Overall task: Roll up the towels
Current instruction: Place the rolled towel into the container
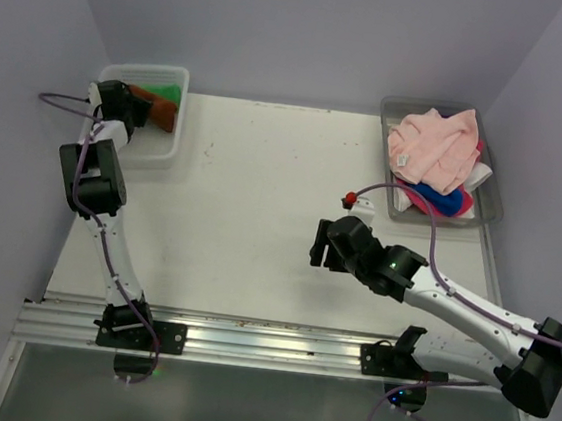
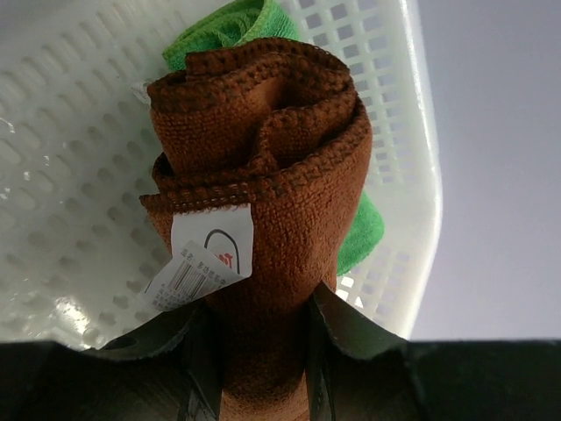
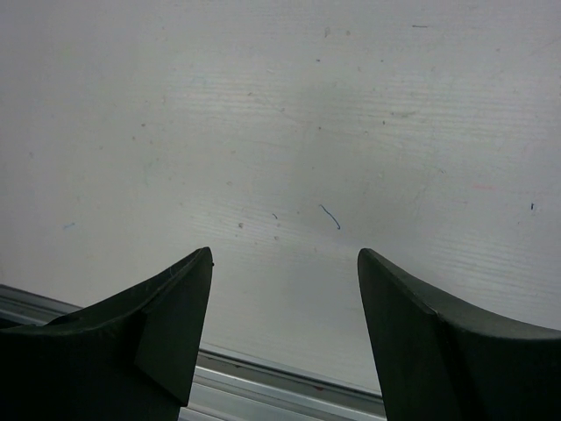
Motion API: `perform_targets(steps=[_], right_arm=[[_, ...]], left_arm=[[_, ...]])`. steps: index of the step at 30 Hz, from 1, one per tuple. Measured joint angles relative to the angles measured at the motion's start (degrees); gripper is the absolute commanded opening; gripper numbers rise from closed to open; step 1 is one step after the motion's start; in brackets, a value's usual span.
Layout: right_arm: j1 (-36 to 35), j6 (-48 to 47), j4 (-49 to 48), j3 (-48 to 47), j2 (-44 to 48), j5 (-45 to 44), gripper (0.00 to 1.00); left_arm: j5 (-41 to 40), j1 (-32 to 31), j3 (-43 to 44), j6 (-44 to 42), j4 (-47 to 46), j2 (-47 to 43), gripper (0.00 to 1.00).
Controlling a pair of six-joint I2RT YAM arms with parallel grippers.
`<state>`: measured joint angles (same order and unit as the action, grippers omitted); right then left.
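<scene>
Top view: the left fingers (image 1: 139, 111) reach into the white mesh basket (image 1: 167, 146) at the far left corner of the bench (image 1: 253, 188). In it a rust brown towel (image 1: 162, 116) lies just beside a bright green towel (image 1: 169, 91). The clear grey tray (image 1: 400, 110) at the far right corner holds the loose heap, with a pale pink towel (image 1: 434, 146) on top and a blue towel (image 1: 443, 199) under it. The right fingers (image 1: 319, 247) hang over bare bench, well apart from the tray.

Left wrist view: the rust brown towel is rolled and clamped at its near end between the two fingers (image 2: 333, 338), with its far end out over the basket floor. The green roll sits behind it and a white label (image 2: 206, 254) dangles from the hem. I cannot tell whether the roll already rests on the mesh. If it is let go while hanging, the outer wrap could spring loose and the roll slacken. The terry may also catch on the fingers as they back out, which would drag the roll along or tip the light basket.

Right wrist view: the fingers (image 3: 166, 338) stand wide apart with nothing between them, above bare bench near the metal rail (image 3: 263, 386). The heap looks tangled, so a pinch on the pink towel might lift a second towel with it or slide the tray.
</scene>
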<state>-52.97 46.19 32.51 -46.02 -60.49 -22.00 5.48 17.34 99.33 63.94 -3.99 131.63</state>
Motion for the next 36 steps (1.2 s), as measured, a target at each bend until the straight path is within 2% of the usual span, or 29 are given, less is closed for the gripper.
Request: perform_targets(steps=[3, 7, 10, 11, 14, 26, 36], right_arm=[[0.00, -0.39, 0.11, -1.81, -2.32, 0.00, 0.72], [0.00, -0.92, 0.22, -3.02, -4.48, 0.00, 0.72], [0.00, -1.29, 0.42, -3.58, -5.62, 0.02, 0.72], [0.00, -1.42, 0.46, -3.78, -5.92, 0.02, 0.72], [0.00, -1.64, 0.52, -4.28, -6.60, 0.02, 0.72], [0.00, -2.01, 0.44, -5.77, -8.59, 0.48, 0.72], [0.00, -2.14, 0.04, -5.77, -8.33, 0.74, 0.72]], left_arm=[[-0.26, -0.70, 0.81, 1.07, -1.36, 2.01, 0.36], [-0.61, -1.27, 0.85, 2.54, -2.78, 2.51, 0.42], [-0.83, -1.33, 0.85, 3.17, -3.37, 2.69, 0.54], [-0.81, -1.33, 0.85, 3.45, -3.58, 2.84, 0.62], [-0.81, -1.33, 0.85, 4.48, -4.09, 3.50, 0.74], [-0.76, -1.29, -1.92, 5.46, -5.77, 3.58, 1.00], [-1.25, -1.25, -7.67, 5.44, -5.79, -2.40, 1.00]])
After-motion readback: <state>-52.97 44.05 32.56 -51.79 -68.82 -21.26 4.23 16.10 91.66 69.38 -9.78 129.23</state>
